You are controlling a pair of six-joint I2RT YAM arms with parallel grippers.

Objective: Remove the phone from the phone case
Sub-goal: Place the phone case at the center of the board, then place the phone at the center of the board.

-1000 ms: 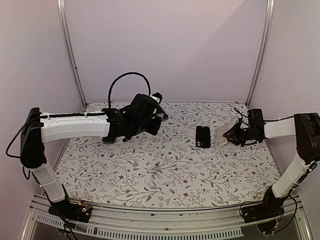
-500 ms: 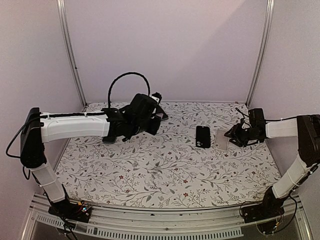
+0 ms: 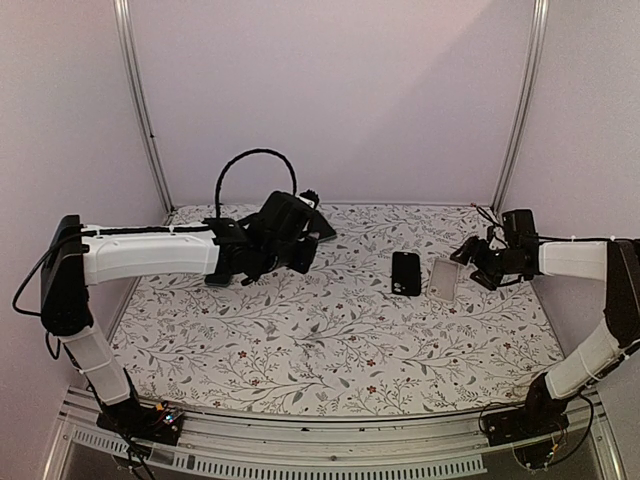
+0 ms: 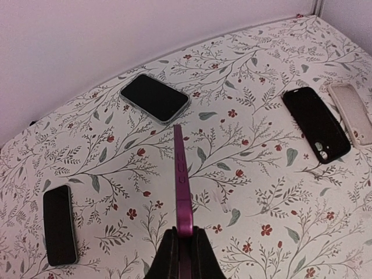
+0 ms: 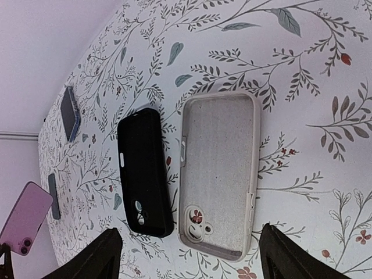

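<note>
Jaws of the left gripper (image 4: 184, 244) are clamped narrow on the thin pink smartphone (image 4: 181, 174), held edge-on at lower centre of the left wrist view, out of its case. The right gripper (image 5: 189, 250) has its jaws spread wide and holds nothing, over the empty beige matte phone case (image 5: 220, 168) lying inside-up mid-frame, just beside a black soft phone case (image 5: 145, 168) on its left. Surface is a white tablecloth (image 3: 330, 340) printed with grey sprigs and small red flowers, with pale lilac walls (image 3: 330, 100) and aluminium corner posts (image 3: 140, 110) at upper left and right; also on it a black-screened phone in a clear case (image 4: 154, 97) upper left of the left wrist view, and a dark slim phone (image 4: 60, 224) lower left.
</note>
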